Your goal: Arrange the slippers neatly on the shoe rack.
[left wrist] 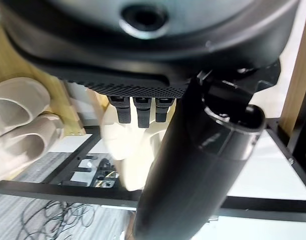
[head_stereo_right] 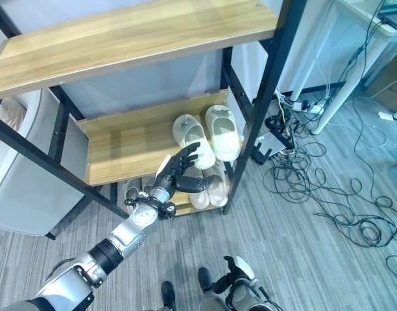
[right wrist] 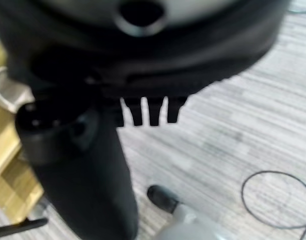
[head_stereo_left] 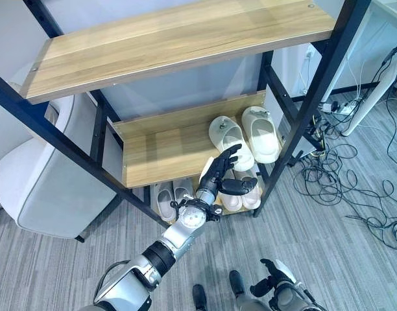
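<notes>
Two cream slippers stand side by side at the right end of the rack's middle shelf, the left slipper and the right slipper. My left hand is open in front of that shelf's edge, fingers straight and spread, with their tips at the near end of the left slipper. I cannot tell whether they touch it. In the left wrist view a cream slipper shows just past the fingers. My right hand hangs low over the floor, relaxed and holding nothing.
The bottom shelf holds a pale pair on the left and another pair under my left hand. A wooden top shelf overhangs. A black rack post stands at the right, tangled cables beyond it, and a grey chair at the left.
</notes>
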